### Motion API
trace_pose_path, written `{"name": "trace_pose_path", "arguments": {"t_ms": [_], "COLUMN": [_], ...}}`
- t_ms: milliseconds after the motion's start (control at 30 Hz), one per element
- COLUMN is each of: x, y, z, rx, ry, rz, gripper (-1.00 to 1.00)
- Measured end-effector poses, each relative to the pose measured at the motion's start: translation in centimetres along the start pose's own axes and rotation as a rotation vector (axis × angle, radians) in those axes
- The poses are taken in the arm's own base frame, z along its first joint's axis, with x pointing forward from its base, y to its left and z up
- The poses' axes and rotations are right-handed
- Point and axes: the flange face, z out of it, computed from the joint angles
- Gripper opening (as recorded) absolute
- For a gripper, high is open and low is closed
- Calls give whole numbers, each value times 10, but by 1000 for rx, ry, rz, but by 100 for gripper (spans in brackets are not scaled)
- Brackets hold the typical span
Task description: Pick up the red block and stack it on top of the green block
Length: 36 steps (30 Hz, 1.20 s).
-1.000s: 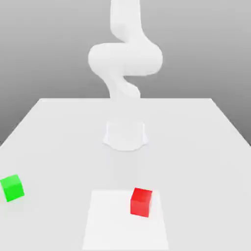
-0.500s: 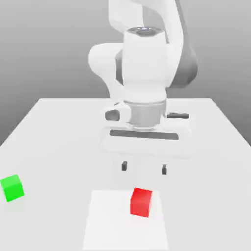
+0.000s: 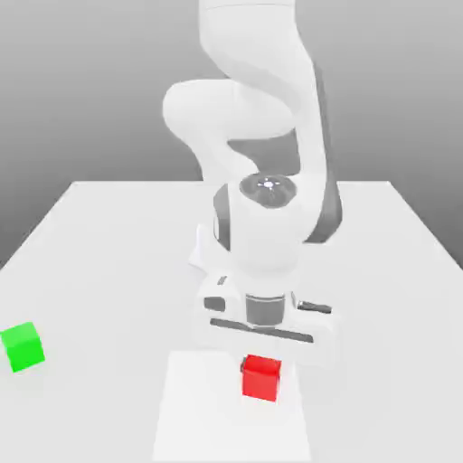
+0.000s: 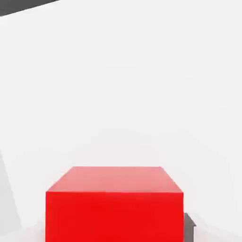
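Observation:
The red block (image 3: 261,378) is a small plain cube lying on a paler square patch near the table's front edge. It looms large in the hand view as the red block (image 4: 113,203). My gripper (image 3: 263,362) hangs straight down over it, closed on the cube, with the hand's body just above the cube's top. One dark fingertip (image 4: 189,228) shows right beside the cube's side; the other is hidden. The green block (image 3: 22,346) sits alone far toward the exterior view's left, well apart from the arm.
The white table (image 3: 108,253) stretches wide around the arm's base. The paler square patch (image 3: 208,416) under the red cube reaches the front edge. The arm's bulky links rise behind the hand.
The hand has come down and forward from above the table's middle to just over the red block. Neither cube has moved.

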Motion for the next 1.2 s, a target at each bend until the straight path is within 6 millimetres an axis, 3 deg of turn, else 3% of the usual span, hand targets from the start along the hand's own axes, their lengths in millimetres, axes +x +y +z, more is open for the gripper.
{"name": "trace_pose_path", "arguments": {"t_ms": [233, 400, 500, 667, 767, 900, 1200], "x": [4, 45, 82, 158, 183, 222, 289], "y": [1, 9, 24, 74, 92, 132, 237], "z": [-58, -68, -72, -77, -81, -86, -98], "rx": [-1, -1, -1, -2, -3, -2, -1], "ry": [1, 1, 1, 1, 1, 0, -1], "rz": [2, 19, 57, 178, 192, 240, 339], "gripper": [-100, -100, -100, -100, -100, -100, -100]}}
